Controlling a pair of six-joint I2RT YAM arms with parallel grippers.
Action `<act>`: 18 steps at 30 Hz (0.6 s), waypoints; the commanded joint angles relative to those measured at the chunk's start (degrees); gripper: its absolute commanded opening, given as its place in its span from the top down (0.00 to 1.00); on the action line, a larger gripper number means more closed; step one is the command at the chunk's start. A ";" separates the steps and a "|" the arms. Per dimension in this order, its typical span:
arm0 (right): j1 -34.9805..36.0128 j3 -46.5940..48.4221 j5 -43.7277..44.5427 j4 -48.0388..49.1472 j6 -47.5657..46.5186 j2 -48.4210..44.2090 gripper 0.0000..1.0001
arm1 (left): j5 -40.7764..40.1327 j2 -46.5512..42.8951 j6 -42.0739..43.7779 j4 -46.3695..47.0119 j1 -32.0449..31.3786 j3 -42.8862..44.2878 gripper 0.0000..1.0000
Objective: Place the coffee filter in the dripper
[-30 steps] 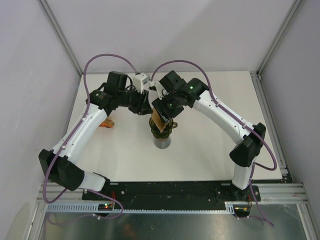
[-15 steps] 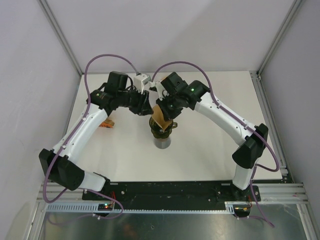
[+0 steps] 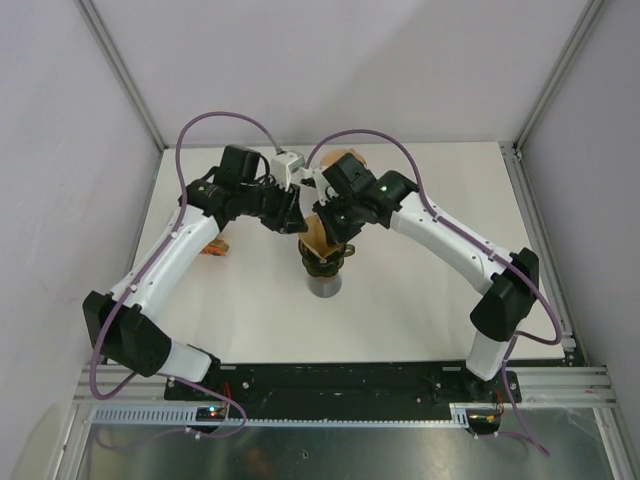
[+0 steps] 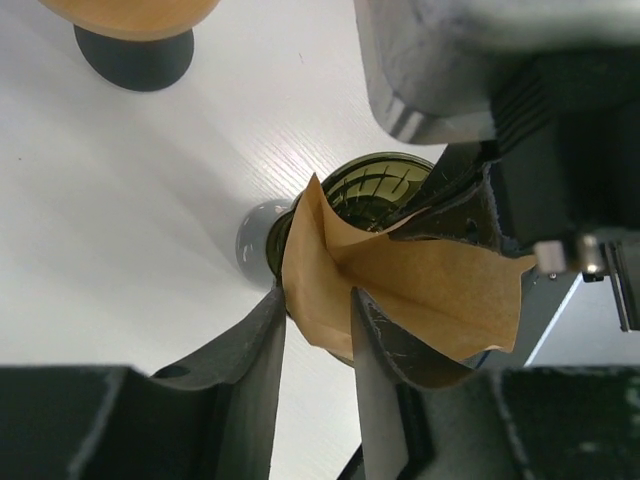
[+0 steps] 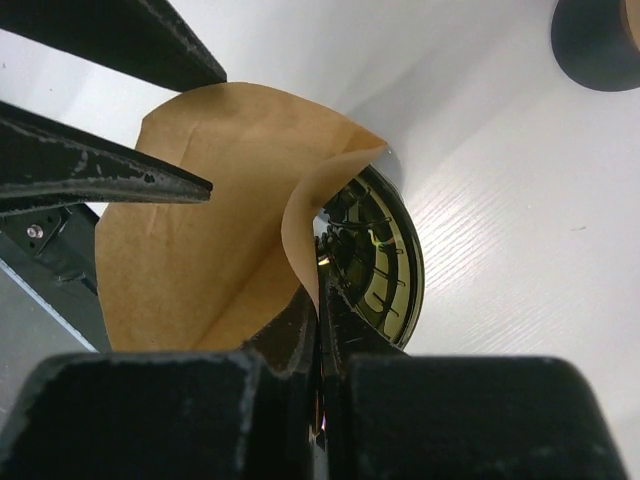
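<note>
The brown paper coffee filter (image 3: 318, 237) stands partly spread over the dark green ribbed dripper (image 3: 326, 262), which sits on a grey cup (image 3: 325, 287). My right gripper (image 5: 320, 300) is shut on the curled edge of the filter (image 5: 200, 230), right beside the dripper's rim (image 5: 385, 270). My left gripper (image 4: 315, 300) straddles the opposite edge of the filter (image 4: 400, 290), one finger inside and one outside. Its jaws stand apart, with table showing between them. The dripper (image 4: 375, 190) lies just beyond the paper. From above, both grippers (image 3: 298, 222) (image 3: 335, 228) meet over the dripper.
A wooden object on a dark round base (image 4: 135, 45) (image 5: 595, 40) stands behind the dripper, near the table's far edge (image 3: 345, 157). A small orange item (image 3: 214, 246) lies under the left forearm. Metal frame posts (image 3: 515, 150) mark the back corners.
My right gripper has closed on the filter's edge. The left jaws have narrowed a little, and both wrists have crept closer over the dripper.
</note>
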 commanded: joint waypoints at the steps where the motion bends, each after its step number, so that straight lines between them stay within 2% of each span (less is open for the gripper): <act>1: -0.79 -0.28 1.12 9.20 1.15 -6.69 0.99 | -0.50 -0.80 0.65 -4.02 -0.22 -2.73 0.66; 5: -1.47 -2.43 1.12 11.56 1.86 -7.94 0.96 | 0.77 -1.26 1.62 -4.03 -0.30 -3.90 0.79; 11: -1.91 -3.47 1.43 12.33 2.26 -8.55 0.95 | 0.77 -1.46 2.49 -4.07 -0.31 -4.33 0.88; 18: -2.24 -4.41 0.95 13.25 2.35 -8.95 0.89 | 1.02 -1.48 2.78 -4.06 -0.34 -4.45 0.99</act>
